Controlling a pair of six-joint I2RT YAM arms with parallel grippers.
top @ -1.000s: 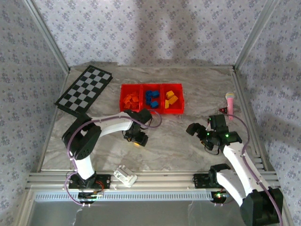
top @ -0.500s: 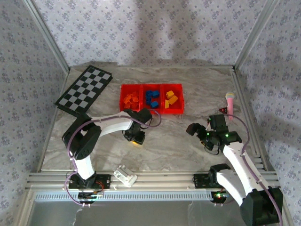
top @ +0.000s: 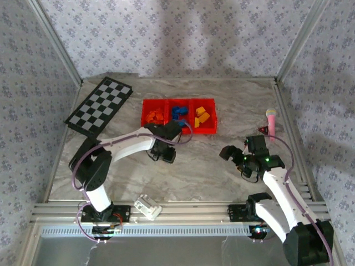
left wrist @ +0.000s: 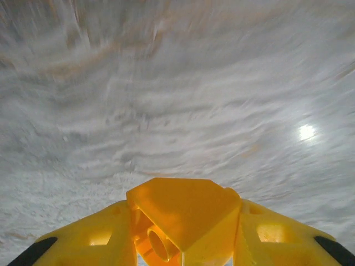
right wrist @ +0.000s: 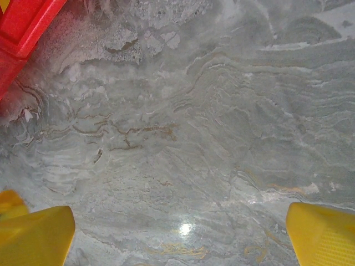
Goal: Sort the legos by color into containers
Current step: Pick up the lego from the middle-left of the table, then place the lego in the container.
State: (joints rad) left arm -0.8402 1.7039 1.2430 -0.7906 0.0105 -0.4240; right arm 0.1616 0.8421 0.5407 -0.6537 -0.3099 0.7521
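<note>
Biggest worry at the red tray (top: pixel 178 132), 3 bins: orange bricks (top: pixel 156 116) in its L bin, blue bricks (top: pixel 177 113) in mid, yellow bricks (top: pixel 202 115) in R. Hard to call the held piece's hue, somewhere yellow-orange, so could end up in the wrong bin w/ a hasty drop. Just on tray's near side, by its L half: L gripper (top: pixel 165 155), squeezed partly closed on one brick (left wrist: pixel 186 213), w/ hollow underside in view, jutting past the fingertips. Could twist or slip out w/ so shallow a pinch, or clip tray's near wall on too low an approach. Around, big to small: marble table (top: pixel 222 183) under everything; checkerboard (top: pixel 99 105) left of tray, well apart; R gripper (right wrist: pixel 180 221) off tray's near-right corner, spread fully wide, holding nothing; white block (top: pixel 147 207) well to tray's near side; pink mic-like obj (top: pixel 271 119) right of tray. Nothing btw brick and tray to block the carry.
</note>
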